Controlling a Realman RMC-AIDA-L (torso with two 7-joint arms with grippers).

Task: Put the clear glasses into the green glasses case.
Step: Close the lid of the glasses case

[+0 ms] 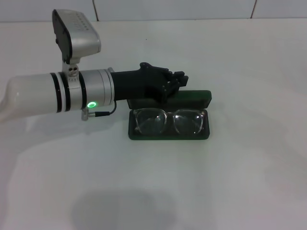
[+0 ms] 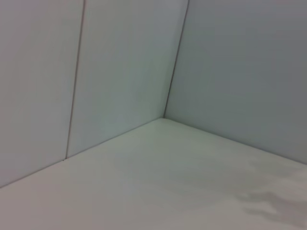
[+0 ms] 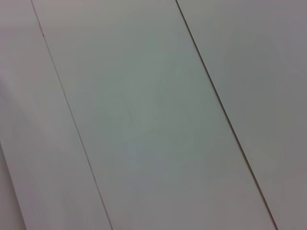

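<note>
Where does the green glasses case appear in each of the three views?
Head view: the green glasses case lies open at centre, the clear glasses inside, the left gripper above its lid.
Left wrist view: not in it.
Right wrist view: not in it.
Shared landmark: white wall panels with seams.

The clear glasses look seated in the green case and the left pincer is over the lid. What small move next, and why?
Probably push the lid forward and down to close it. The clear glasses already lie inside the green glasses case, whose lid stands open behind them, and the left pincer sits at the lid's top edge. The head view does not show whether it touches the lid. The right pincer is out of view.
</note>
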